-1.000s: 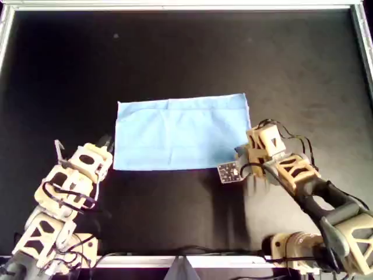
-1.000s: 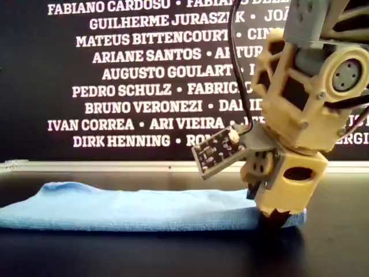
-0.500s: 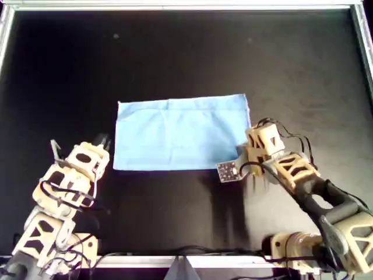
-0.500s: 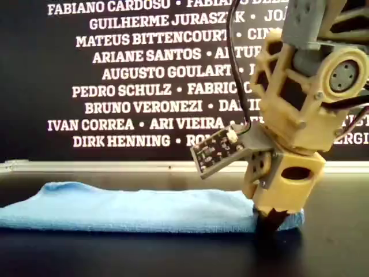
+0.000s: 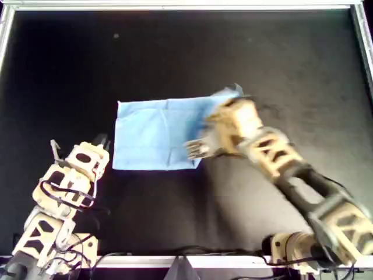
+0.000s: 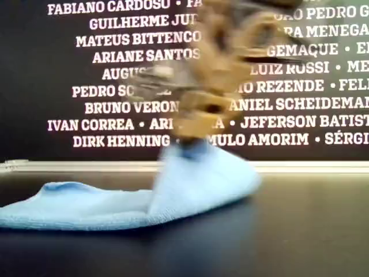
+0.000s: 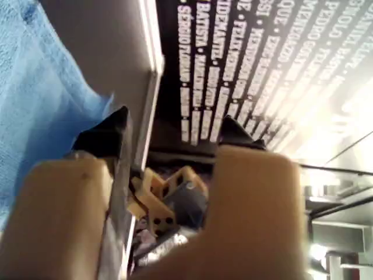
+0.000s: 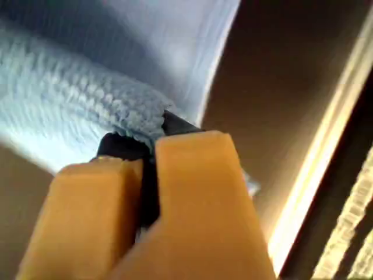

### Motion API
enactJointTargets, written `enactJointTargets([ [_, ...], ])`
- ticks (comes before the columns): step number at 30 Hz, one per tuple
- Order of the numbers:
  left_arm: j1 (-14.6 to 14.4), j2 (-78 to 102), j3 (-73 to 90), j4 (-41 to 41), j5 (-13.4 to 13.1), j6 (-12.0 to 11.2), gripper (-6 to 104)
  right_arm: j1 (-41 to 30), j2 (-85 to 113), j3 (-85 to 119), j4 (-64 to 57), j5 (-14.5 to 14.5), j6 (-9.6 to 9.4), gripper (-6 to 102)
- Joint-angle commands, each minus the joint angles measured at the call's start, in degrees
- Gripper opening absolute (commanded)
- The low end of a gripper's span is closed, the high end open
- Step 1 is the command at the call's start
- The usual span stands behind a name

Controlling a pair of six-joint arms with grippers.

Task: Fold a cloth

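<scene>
The right gripper [image 8: 152,140], pinching the cloth [image 5: 152,135] edge, has just lifted it and swung over the cloth's middle, so a fold is starting. The left gripper [image 7: 169,140] waits open beside the cloth.

light-blue cloth [image 5: 154,134], one end lifted

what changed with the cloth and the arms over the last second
The right gripper, shut on the cloth, has lifted its near corner off the table and swung it toward the overhead view's left, over the rest. The left gripper stayed open beside the cloth's other end, which still lies flat.
</scene>
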Motion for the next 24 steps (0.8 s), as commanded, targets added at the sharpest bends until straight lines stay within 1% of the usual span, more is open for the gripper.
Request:
enactJointTargets([
  [1, 1.6, 1.6, -0.4, -0.2, 0.1, 0.3, 55, 6.2, -5.4, -13.3, -0.7, -0.5, 0.35, 2],
  [3, 1.6, 1.6, -0.4, -0.2, 0.1, 0.3, 55, 9.1, -11.2, -20.3, -0.7, -0.3, 0.26, 2],
  [5, 2.2, 1.6, -0.4, -0.2, 0.1, 0.3, 55, 11.1, -17.3, -27.9, -0.7, -0.7, 0.26, 2],
  [10, 5.9, 1.7, -0.4, -0.3, 0.1, 0.3, 55, 15.7, -30.1, -47.1, -0.7, -0.7, 0.26, 2],
  [13, 7.2, 1.8, -0.4, -0.3, 0.1, 0.3, 55, 17.9, -36.7, -56.3, -0.7, -0.7, 0.26, 2],
  [18, 7.3, 1.8, -0.4, -0.3, 0.2, 0.3, 55, 20.4, -44.4, -65.3, -0.7, -0.7, 0.26, 2],
  [24, 7.3, 1.7, -0.4, -0.3, 0.2, 0.3, 55, 21.7, -49.7, -67.1, -0.7, -0.7, 0.26, 3],
])
